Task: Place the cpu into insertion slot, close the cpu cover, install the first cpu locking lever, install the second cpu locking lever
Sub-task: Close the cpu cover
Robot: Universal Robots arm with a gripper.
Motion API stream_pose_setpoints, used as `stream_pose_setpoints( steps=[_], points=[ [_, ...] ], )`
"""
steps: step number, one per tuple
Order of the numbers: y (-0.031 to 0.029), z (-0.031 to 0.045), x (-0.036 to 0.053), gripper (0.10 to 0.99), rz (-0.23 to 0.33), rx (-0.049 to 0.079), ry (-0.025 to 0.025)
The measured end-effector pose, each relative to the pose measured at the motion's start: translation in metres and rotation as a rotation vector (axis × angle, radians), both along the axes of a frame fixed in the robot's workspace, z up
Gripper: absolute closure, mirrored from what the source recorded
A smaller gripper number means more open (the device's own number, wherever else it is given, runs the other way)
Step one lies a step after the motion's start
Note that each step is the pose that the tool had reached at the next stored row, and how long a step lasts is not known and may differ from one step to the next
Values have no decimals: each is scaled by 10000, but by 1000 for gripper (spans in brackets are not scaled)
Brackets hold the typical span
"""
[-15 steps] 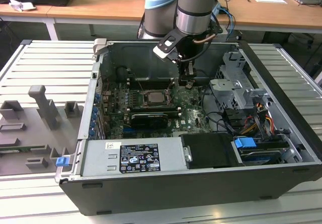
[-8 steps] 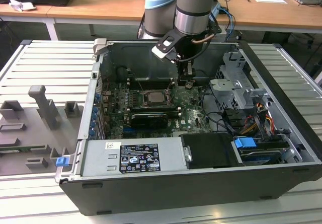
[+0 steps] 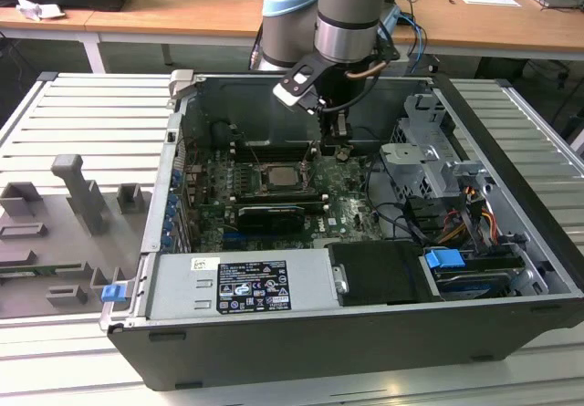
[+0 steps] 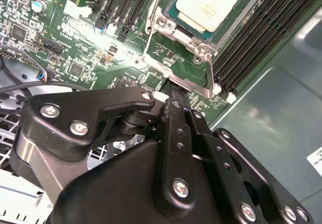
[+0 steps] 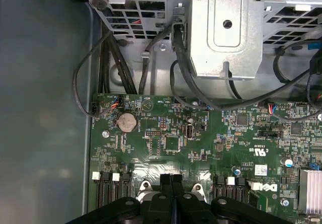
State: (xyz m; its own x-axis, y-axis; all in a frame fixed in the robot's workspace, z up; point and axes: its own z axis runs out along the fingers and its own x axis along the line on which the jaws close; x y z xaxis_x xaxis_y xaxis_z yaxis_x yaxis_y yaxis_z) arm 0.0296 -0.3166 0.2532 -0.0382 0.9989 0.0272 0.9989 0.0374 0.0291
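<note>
Two banks of memory slots (image 4: 256, 38) beside cpu (image 4: 206, 2) (claw (image 4: 169, 87) nearby)

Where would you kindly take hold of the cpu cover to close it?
By its free rim, opposite the hinge beside the cpu, coming from that far side: the cpu cover is swung open, a thin frame with only rims to grip.

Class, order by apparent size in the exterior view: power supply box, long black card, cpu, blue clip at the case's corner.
Power supply box
Long black card
Unranked: cpu and blue clip look alike; clip sits nearer.
</note>
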Motion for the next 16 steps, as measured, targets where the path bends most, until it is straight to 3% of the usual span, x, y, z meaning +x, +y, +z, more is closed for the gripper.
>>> stream_pose_setpoints(
  steps=[16],
  points=[
    [0, 0, -45, 980, 0, 7, 0]
  ],
)
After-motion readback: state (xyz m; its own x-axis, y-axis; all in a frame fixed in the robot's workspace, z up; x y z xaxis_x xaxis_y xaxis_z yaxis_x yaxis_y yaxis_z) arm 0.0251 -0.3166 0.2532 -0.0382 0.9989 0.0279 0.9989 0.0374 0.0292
